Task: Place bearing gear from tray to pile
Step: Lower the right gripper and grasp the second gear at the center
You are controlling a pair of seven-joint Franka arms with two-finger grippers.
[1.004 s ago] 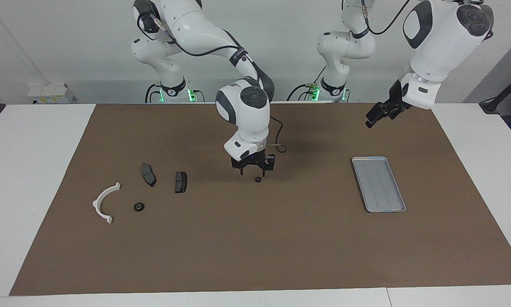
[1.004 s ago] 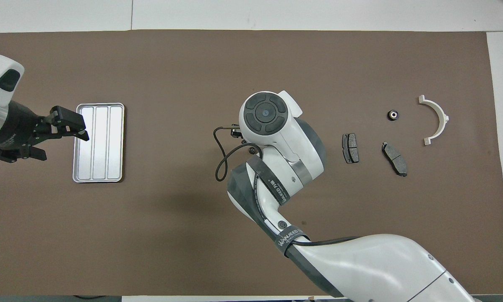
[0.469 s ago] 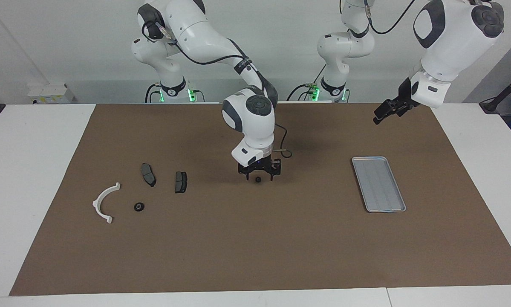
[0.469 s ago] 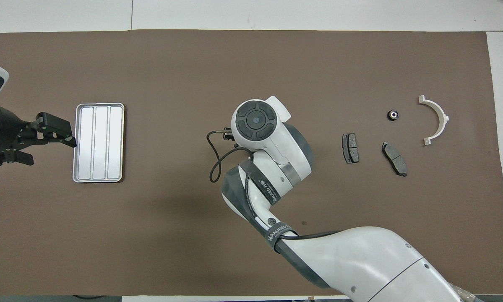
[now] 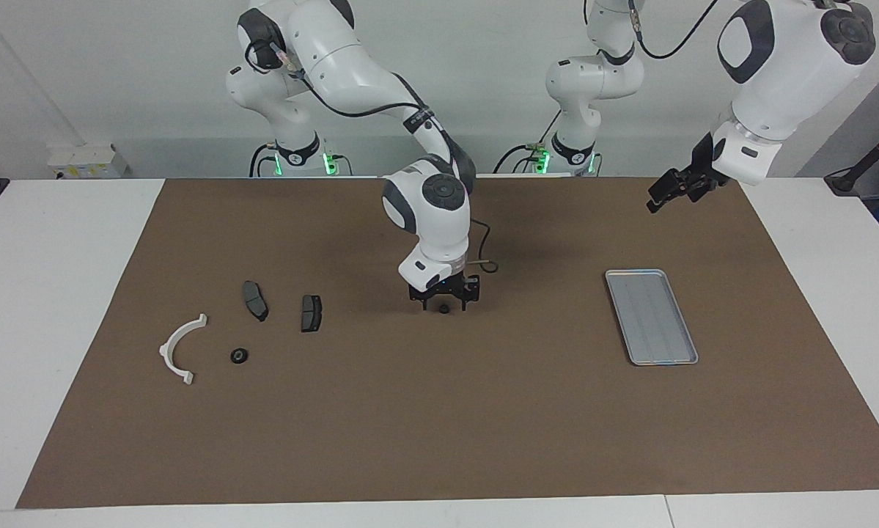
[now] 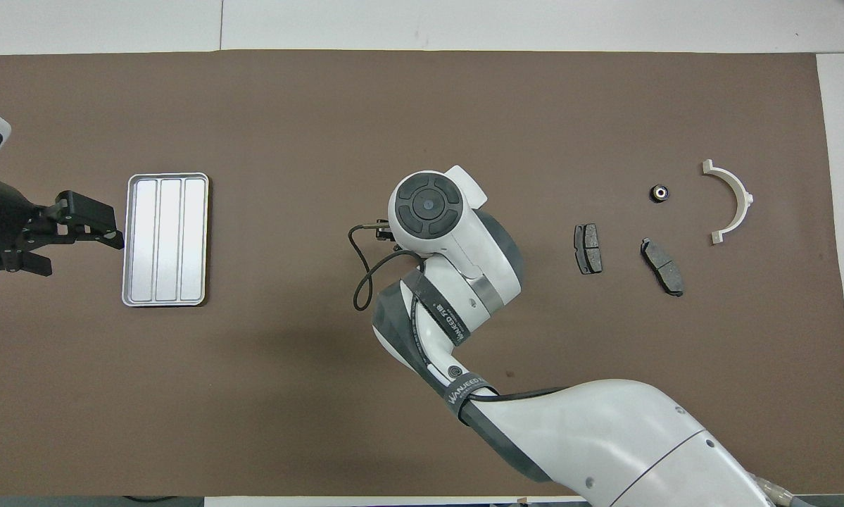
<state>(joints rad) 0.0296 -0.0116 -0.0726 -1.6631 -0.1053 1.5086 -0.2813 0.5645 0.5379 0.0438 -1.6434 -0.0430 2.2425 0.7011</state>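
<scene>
A small black bearing gear (image 5: 444, 309) lies on the brown mat mid-table, between the tray and the pile. My right gripper (image 5: 443, 301) is low over it, open, one finger on each side of it; in the overhead view the right wrist (image 6: 429, 205) hides it. The silver-grey ridged tray (image 5: 652, 317) lies toward the left arm's end with nothing in it; it also shows in the overhead view (image 6: 166, 239). My left gripper (image 5: 657, 202) hangs open in the air beside the tray, holding nothing.
The pile lies toward the right arm's end: a white half-ring bracket (image 5: 181, 348), two dark brake pads (image 5: 255, 300) (image 5: 311, 312) and a second small black gear (image 5: 239, 356). A loose cable (image 6: 365, 271) hangs from the right wrist.
My right gripper has shifted slightly toward the left arm's end and come down around the gear on the mat. My left gripper has drawn slightly away from the tray.
</scene>
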